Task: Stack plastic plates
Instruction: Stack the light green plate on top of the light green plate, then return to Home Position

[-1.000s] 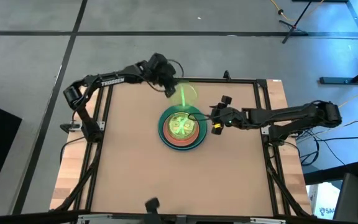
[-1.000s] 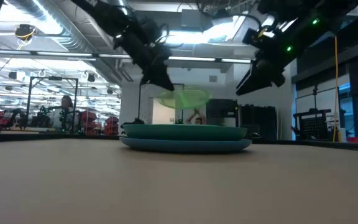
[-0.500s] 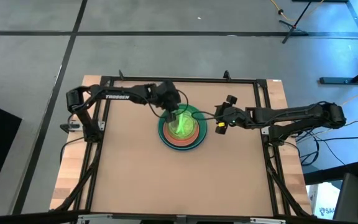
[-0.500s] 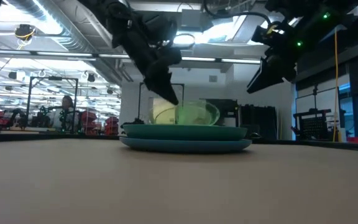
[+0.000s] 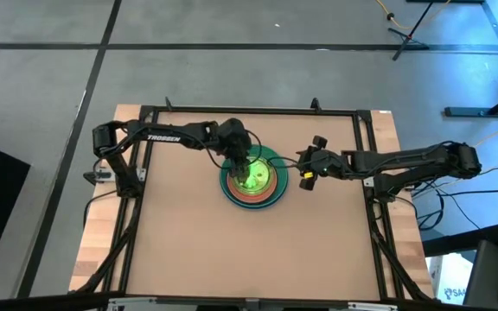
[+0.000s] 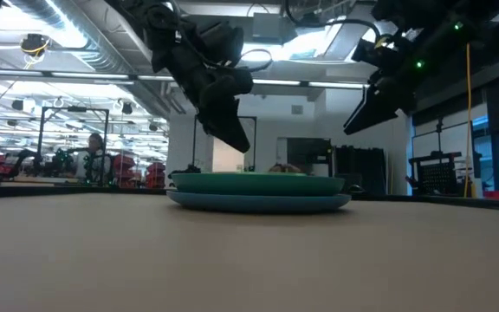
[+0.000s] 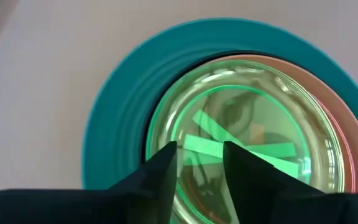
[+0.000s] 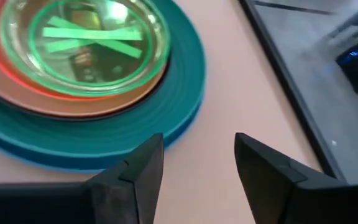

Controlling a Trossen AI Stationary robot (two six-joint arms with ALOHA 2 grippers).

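Observation:
The plastic plates lie stacked at the table's middle. A small translucent green plate (image 5: pixel 254 176) (image 7: pixel 253 118) (image 8: pixel 86 37) is on top. It sits in a pink-red one (image 8: pixel 17 84) over a peach one (image 7: pixel 348 146). These rest on a large teal plate (image 6: pixel 258 183) (image 8: pixel 166 93) and a blue one (image 6: pixel 258 204). My left gripper (image 5: pixel 243 162) (image 6: pixel 237 141) (image 7: pixel 199 165) hovers open just above the stack's far-left rim, touching nothing. My right gripper (image 5: pixel 304 169) (image 8: pixel 194 162) hangs open beside the stack's right edge.
A black rail frame (image 5: pixel 249 111) borders the tabletop, with bare board on the near half (image 5: pixel 249 250). In the low view, the room behind shows machines and a person (image 6: pixel 93 147) far off to the left.
My left gripper has come from over the far edge toward the stack and down, carrying the tilted green plate. It has opened and let go. The green plate now lies flat on top of the stack.

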